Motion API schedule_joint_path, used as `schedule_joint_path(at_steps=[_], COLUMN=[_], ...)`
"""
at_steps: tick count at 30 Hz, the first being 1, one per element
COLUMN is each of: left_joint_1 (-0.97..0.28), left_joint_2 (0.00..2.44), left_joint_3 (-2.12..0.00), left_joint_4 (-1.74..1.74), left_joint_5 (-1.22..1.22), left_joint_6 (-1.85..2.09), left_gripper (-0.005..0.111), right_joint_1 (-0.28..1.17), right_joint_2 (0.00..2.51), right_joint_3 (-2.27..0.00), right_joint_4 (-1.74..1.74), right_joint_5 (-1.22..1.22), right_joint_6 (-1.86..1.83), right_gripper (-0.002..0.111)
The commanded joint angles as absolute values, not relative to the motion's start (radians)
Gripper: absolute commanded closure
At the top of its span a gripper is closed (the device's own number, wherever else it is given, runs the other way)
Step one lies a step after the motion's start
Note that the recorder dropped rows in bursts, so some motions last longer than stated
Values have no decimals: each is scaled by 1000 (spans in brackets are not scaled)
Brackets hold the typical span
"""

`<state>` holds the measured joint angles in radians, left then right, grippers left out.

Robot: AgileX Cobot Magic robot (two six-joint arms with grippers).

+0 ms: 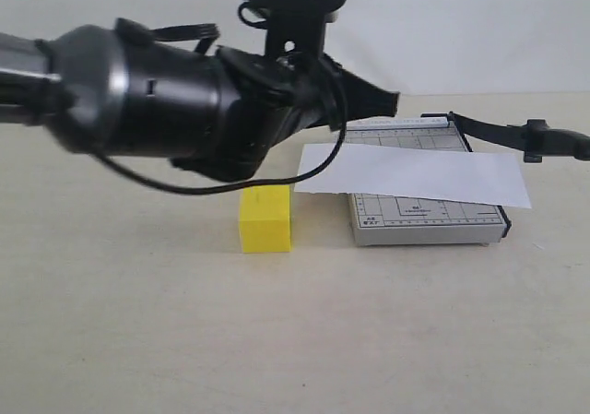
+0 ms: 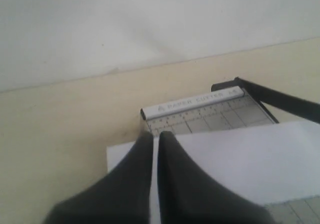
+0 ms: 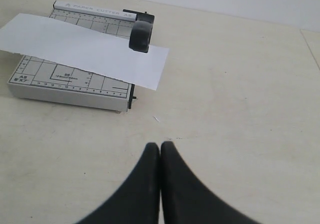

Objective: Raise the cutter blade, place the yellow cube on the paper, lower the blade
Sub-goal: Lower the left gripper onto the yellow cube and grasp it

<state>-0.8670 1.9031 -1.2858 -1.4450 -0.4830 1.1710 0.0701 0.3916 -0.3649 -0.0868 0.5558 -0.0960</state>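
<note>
The yellow cube (image 1: 266,218) sits on the table just left of the grey cutter base (image 1: 424,222), clear of it. The white paper (image 1: 415,174) lies across the base and overhangs both sides. The cutter blade (image 1: 502,133) stands lifted off the base, and its thick handle end (image 3: 141,34) hangs above the paper's edge. My left gripper (image 1: 389,103) hovers over the paper's left end (image 2: 240,159), shut with nothing in it (image 2: 155,136). My right gripper (image 3: 160,146) is shut and empty above bare table, some way from the base (image 3: 65,87).
The left arm's bulky body (image 1: 157,100) fills the upper left of the exterior view, above the cube. A white wall (image 2: 150,24) rises behind the table. The pale tabletop (image 1: 295,340) spreads in front.
</note>
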Motion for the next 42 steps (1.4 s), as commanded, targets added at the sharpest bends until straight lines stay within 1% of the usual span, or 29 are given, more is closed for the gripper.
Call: schedule_joint_path(at_steps=[1,4,6,7,8,9,10,14,16,23,32,37,42], left_joint_1=[-912,-912,-910,-907,-905,-905,-905,-905,-905,-905,-901,-871,-838], left_joint_2=[1736,1679,1666,1665,1665,1665,1665,1671,1684,1780,1898,1957,1986], left_joint_3=[-1107,-1050,-1034,-1026,-1021,-1015,-1006,-999,-999,-999,-1001,-1001,-1001], left_joint_4=[-1510,-1510,-1507,-1506,-1506,-1506,-1506,-1634,-1689,-1673,-1510,-1442,-1271], left_joint_5=[-520,-521,-524,-520,-515,-505,-494,-526,-551,-523,-530,-530,-501], left_joint_6=[1162,1159,1159,1159,1159,1166,1166,1163,1166,1166,1119,983,769], left_gripper=[102,102,100,95,89,82,70,14,-3,-3,-3,-3,-3], right_joint_1=[69,69,69,69,69,69,69,69,69,69,69,69,69], right_joint_2=[383,383,383,383,383,383,383,383,383,383,383,383,383], right_joint_3=[-360,-360,-360,-360,-360,-360,-360,-360,-360,-360,-360,-360,-360], right_joint_4=[-85,-85,-85,-85,-85,-85,-85,-85,-85,-81,-76,-66,-63], right_joint_5=[552,554,554,554,554,554,554,556,556,556,571,571,571], right_joint_6=[-103,-103,-103,-103,-103,-103,-103,-103,-103,-103,-103,-103,-103], right_gripper=[108,108,108,108,108,108,108,108,108,108,108,108,108])
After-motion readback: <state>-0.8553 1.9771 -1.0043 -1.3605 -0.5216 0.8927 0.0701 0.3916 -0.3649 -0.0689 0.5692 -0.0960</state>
